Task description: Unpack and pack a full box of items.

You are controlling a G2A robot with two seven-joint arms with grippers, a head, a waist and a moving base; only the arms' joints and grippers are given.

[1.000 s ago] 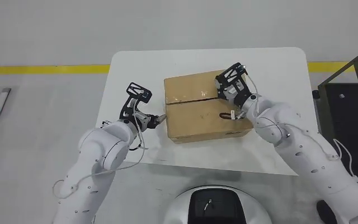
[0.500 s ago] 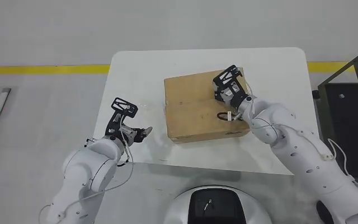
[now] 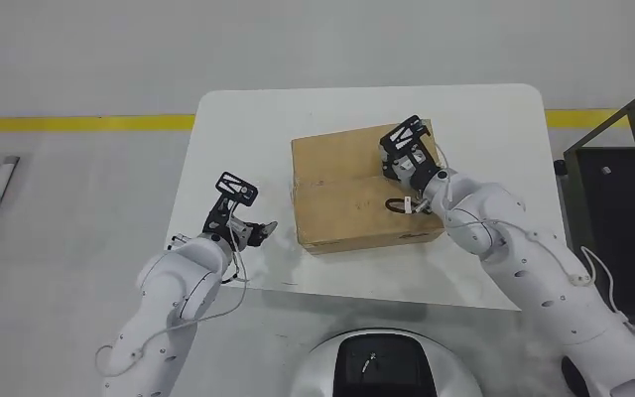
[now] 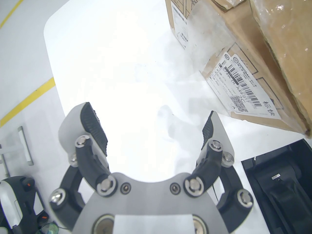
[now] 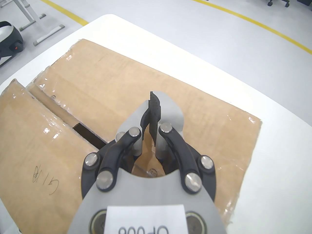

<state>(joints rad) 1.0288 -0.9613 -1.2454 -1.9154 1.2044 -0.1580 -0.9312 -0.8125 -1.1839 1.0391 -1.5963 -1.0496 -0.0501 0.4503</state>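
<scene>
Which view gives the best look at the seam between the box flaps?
Right wrist view: the seam runs close under the shut right end effector, its dark gap plain. The top view shows most of its length as a thin line. The left wrist view catches its end at the box edge.

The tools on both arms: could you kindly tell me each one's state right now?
Left tool: open, empty, over the table beside the box.
Right tool: shut, nothing seen in it, over the box.
</scene>
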